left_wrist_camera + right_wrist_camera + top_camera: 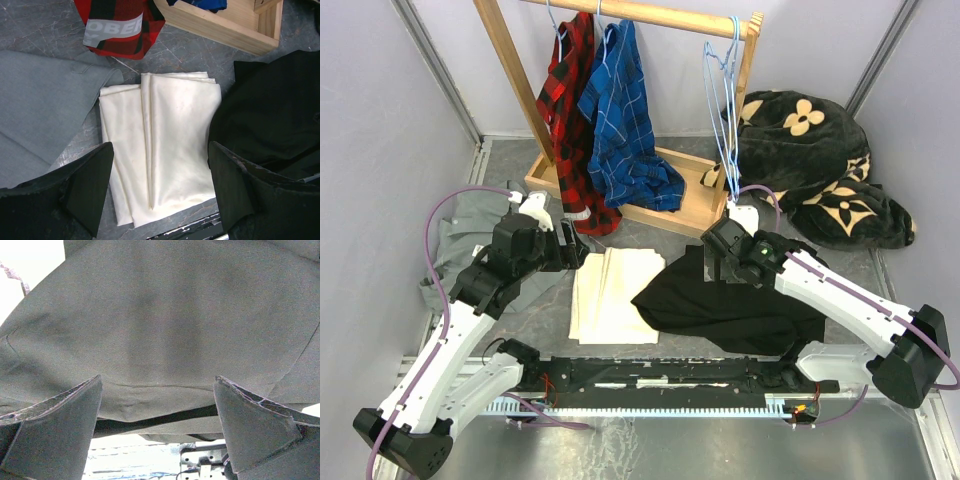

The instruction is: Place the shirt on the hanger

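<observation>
**Both claws wide open, black shirt on the table under the right one**

I had the right claw (157,395) spread to its full width and gripping nothing. Its two fingers (60,420) stood well apart, with dark cloth filling the wrist view between them. I could not tell whether the tips touched the cloth. From above, that claw (715,245) sat at the far edge of the black shirt (720,305), which lay crumpled on the table (880,270) in front of the right arm.

The left claw (160,170) was also wide open and empty. It hung over a folded cream cloth (170,140) that lay just left of the black shirt (270,105). A grey shirt (40,115) lay spread to the left of the cream cloth.

Behind the right claw, the light-blue wire hangers (725,120) hung bare from the right end of the wooden rack (650,15). They were up off the table and apart from the black shirt. A red plaid shirt (570,110) and a blue plaid shirt (625,120) hung further left on the same rail. A black blanket with cream flowers (820,170) was heaped in the far right corner
</observation>
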Tool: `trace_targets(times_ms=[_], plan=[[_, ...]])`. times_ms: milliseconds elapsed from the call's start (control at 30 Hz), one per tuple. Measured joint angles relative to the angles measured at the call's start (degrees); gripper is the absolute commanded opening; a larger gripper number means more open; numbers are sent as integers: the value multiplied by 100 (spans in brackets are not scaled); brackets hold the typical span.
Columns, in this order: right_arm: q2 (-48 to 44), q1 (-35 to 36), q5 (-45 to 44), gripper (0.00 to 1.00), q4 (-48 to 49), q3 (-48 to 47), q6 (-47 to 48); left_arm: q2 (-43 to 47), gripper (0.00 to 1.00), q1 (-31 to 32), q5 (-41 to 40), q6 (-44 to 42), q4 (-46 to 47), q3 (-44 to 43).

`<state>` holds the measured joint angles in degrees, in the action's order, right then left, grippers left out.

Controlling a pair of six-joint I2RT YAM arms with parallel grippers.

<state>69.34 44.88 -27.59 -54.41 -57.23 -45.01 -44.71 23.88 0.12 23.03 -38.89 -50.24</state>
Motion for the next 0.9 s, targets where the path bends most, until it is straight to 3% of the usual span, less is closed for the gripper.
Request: trace_targets(times_ms=[333,500,700,900], plan=[[-94,-2,-144,99,-13,101,-212,0,83,0,0,0,0,0],[-691,-192,-376,99,-105,280,-426,0,84,0,0,0,-2,0],[-1744,-1207,-337,99,-170,505,-393,0,84,0,0,0,-2,0],[-1764,-2382,457,99,20,782,7,-2,84,0,0,0,-2,0]])
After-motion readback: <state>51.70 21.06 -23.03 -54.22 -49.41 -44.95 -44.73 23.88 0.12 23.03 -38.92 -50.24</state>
